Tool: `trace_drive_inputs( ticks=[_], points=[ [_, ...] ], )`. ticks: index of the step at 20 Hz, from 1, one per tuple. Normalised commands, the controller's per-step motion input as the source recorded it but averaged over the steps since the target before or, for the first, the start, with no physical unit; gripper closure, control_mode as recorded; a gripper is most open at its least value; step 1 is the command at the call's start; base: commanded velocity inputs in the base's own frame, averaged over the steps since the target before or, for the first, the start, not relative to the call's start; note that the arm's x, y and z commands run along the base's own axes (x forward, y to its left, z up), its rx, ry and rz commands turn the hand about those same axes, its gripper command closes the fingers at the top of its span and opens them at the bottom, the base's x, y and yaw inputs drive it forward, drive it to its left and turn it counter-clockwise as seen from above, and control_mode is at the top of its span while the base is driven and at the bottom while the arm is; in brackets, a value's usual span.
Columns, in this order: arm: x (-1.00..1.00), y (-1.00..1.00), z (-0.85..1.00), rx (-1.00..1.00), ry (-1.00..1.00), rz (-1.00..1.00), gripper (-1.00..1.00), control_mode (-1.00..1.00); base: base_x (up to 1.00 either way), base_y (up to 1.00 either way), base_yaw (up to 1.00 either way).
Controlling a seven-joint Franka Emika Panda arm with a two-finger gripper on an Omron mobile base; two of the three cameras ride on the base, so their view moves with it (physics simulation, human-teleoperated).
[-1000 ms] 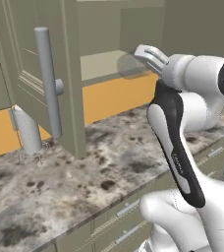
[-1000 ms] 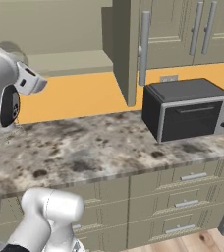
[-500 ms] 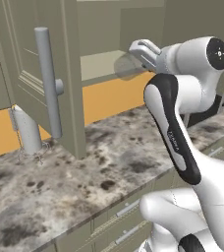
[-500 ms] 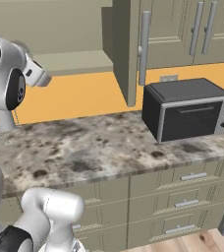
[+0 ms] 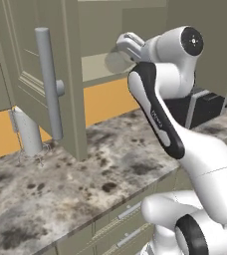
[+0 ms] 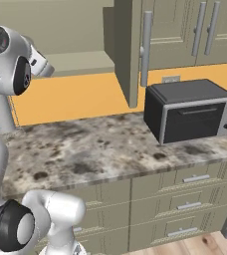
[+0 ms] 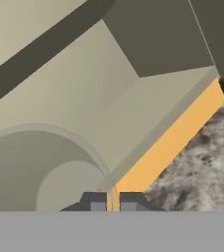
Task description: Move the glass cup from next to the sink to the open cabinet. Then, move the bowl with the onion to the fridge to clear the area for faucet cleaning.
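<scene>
Two dark fingertips [image 7: 97,201] are sitting close together at the bottom of the hand view, pinching the thin rim of the glass cup [image 7: 45,167], whose pale round wall is curving away to their left. The gripper [image 5: 127,44] is reaching high, at the mouth of the open cabinet [image 5: 100,64], and the glass cup is showing faintly just beneath it, hanging over the cabinet shelf [image 7: 133,113]. Beyond the fingertips, the shelf floor is running back into the cabinet, with the orange wall [image 7: 178,138] and the speckled counter [image 7: 202,167] lying below and to their right. The cabinet's open door [image 5: 41,74] with its grey bar handle [image 5: 49,84] is standing well to the gripper's left. A toaster oven [image 6: 190,109] is resting on the counter far off to the gripper's right.
</scene>
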Motion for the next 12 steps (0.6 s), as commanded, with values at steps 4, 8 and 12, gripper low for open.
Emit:
trace_drive_inputs(
  ticks=[4, 8, 12],
  points=[
    [0.74, 0.33, -0.07, -0.04, 0.06, -0.02, 1.0, -1.0, 0.0, 0.0, 0.0],
    [0.67, 0.29, -0.23, -0.06, 0.14, 0.0, 1.0, -1.0, 0.0, 0.0, 0.0],
    [0.44, 0.25, -0.31, -0.09, 0.22, -0.01, 1.0, -1.0, 0.0, 0.0, 0.0]
  ],
)
